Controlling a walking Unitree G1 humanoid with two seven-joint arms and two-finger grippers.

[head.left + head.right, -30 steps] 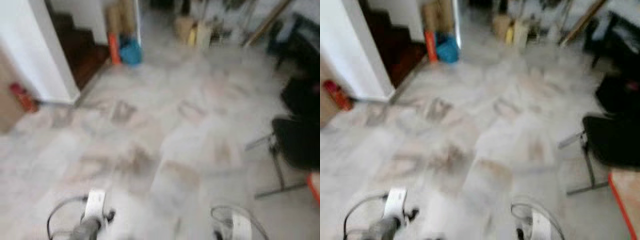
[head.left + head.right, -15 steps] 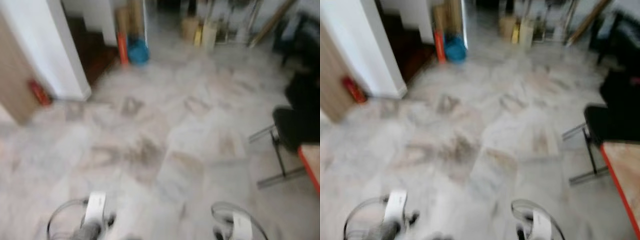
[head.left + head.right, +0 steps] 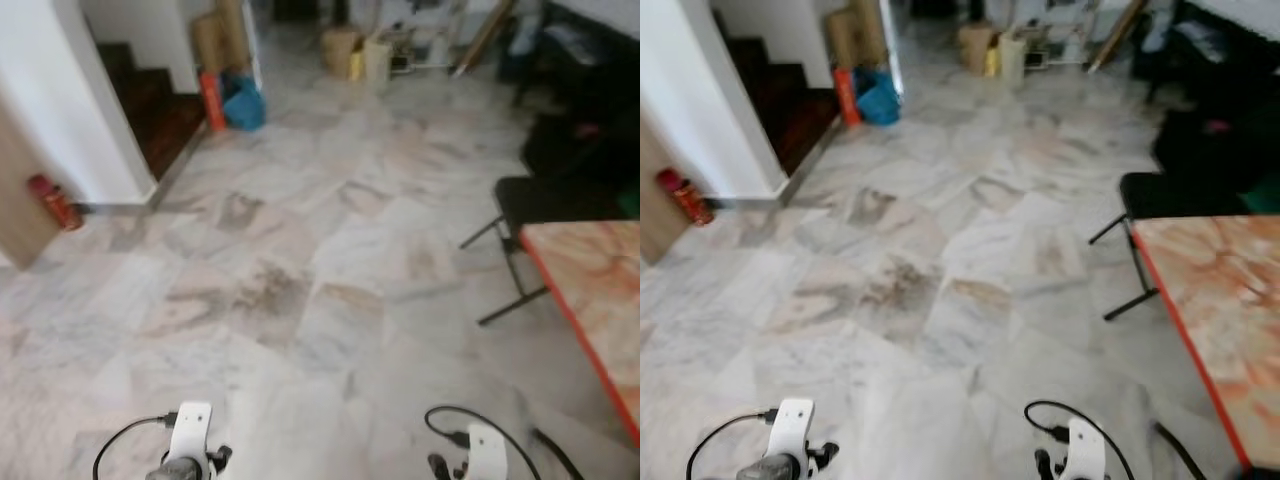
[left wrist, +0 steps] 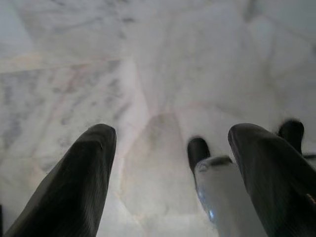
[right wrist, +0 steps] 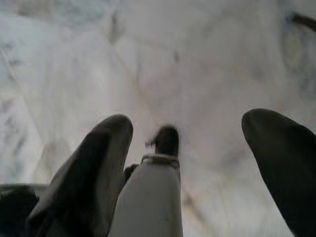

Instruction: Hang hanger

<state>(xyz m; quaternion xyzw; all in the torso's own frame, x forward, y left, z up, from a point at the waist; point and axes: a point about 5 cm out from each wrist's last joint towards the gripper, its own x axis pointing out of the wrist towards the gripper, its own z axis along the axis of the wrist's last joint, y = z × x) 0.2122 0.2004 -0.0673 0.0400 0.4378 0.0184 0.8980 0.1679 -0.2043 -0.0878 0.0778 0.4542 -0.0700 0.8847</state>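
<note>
Below the head camera lay a grey-veined marble tile floor. Both arms hung high over it. Left pincer stood wide apart, holding nothing; right pincer likewise. An orange-edged marbled table stood to the right, beside a black folding chair. No hanger could be made out.

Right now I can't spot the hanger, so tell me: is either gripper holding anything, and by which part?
Nothing is held. The left gripper and right gripper both hang open over the marble floor, with only floor between their fingers.
</note>
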